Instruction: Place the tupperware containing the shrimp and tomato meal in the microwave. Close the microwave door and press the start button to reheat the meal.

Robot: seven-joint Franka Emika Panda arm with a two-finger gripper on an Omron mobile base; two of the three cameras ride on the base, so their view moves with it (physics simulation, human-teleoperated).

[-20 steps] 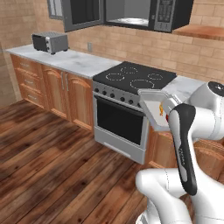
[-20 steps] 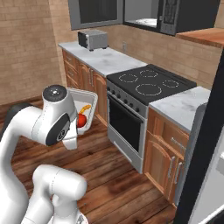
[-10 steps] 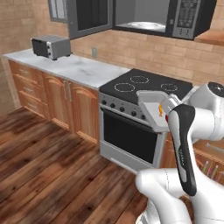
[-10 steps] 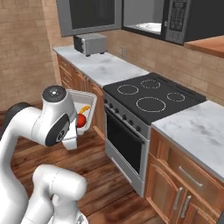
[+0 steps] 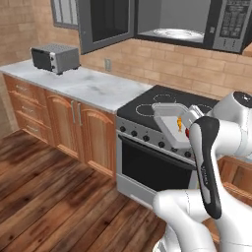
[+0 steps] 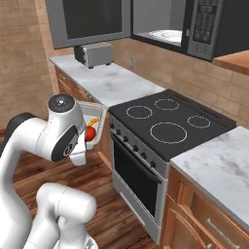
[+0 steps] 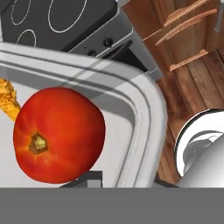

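I carry the tupperware (image 5: 170, 122) up in front of the stove (image 6: 168, 119), level with its front edge, off any surface. Inside it sit the tomato (image 7: 59, 134) and the shrimp (image 7: 8, 102), touching each other. My claw (image 7: 83, 180) sits at the container's near rim; fingers mostly hidden, so I cannot tell how wide they stand or if they pinch the rim. Microwave (image 5: 189, 22) hangs above the stove, its door (image 5: 106, 22) swung wide to the left, white turntable (image 6: 165, 35) visible inside. Toaster (image 5: 54, 57) on the marble counter (image 5: 91, 86), well left of the stove.
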